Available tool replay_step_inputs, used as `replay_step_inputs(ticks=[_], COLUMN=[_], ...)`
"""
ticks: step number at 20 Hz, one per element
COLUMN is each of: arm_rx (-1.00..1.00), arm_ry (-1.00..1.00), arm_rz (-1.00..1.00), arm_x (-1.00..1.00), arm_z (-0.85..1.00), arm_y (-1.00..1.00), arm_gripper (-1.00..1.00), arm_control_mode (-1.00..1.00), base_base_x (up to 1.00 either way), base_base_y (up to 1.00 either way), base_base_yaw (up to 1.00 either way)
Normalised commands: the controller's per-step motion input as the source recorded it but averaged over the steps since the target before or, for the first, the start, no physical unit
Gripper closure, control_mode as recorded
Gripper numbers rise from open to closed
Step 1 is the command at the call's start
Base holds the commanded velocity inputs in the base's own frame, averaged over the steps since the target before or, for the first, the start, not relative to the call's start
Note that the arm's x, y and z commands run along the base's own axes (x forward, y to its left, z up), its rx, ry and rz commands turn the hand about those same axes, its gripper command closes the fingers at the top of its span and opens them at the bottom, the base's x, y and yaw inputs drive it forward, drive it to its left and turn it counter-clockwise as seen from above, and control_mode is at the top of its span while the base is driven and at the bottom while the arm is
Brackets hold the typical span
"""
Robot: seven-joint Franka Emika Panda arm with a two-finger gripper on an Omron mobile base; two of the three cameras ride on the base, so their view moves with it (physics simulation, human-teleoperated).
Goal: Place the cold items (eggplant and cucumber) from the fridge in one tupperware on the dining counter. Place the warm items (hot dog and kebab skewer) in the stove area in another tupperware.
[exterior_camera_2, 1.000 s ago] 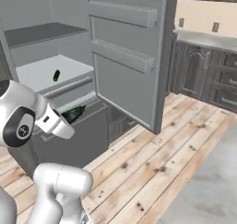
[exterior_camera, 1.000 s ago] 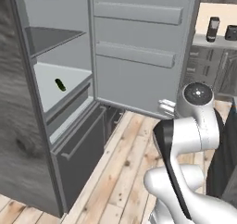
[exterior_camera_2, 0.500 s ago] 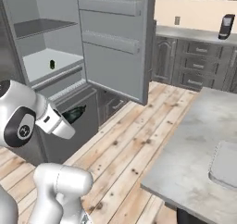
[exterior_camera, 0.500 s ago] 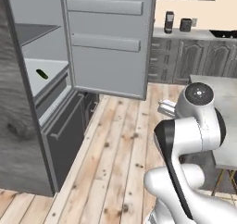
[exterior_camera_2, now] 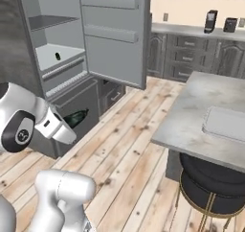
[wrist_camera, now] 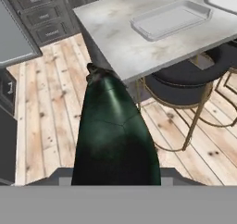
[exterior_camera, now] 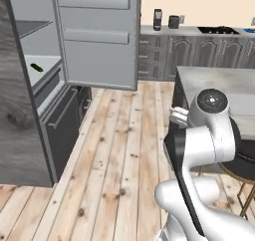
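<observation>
Dark eggplant point(wrist_camera: 115, 130) between fingers

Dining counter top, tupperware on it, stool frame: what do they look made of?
Dining counter: pale mottled grey with veining, looks like polished stone or marble. Tupperware: light grey, slightly see-through tray with raised rim, probably plastic. Stool: thin gold-coloured legs and ring, apparently brass-finish metal, under a dark padded seat.
</observation>
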Motion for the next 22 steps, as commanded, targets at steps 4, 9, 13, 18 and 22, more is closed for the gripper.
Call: replay_step_inputs(ticks=[4,9,13,18,22], arm_rx=[0.00,0.00,0.00,0.00,0.00], arm_ry=[0.00,0.00,0.00,0.00,0.00], arm_rz=[0.00,0.00,0.00,0.00,0.00], arm_x=[0.00,0.00,0.00,0.00,0.00], arm_z=[0.00,0.00,0.00,0.00,0.00], arm_y=[0.00,0.00,0.00,0.00,0.00], arm_gripper=[1.00,1.00,1.00,1.00,1.00], arm_control_mode=[1.00,1.00,1.00,1.00,1.00], base_base_x=[-0.53,-0.16,0.00,0.16,0.53], base_base_y=[-0.57,-0.69,-0.82,-0.74,-0.57], base_base_yaw=[-0.15,-0.14,-0.09,-0.02,-0.03])
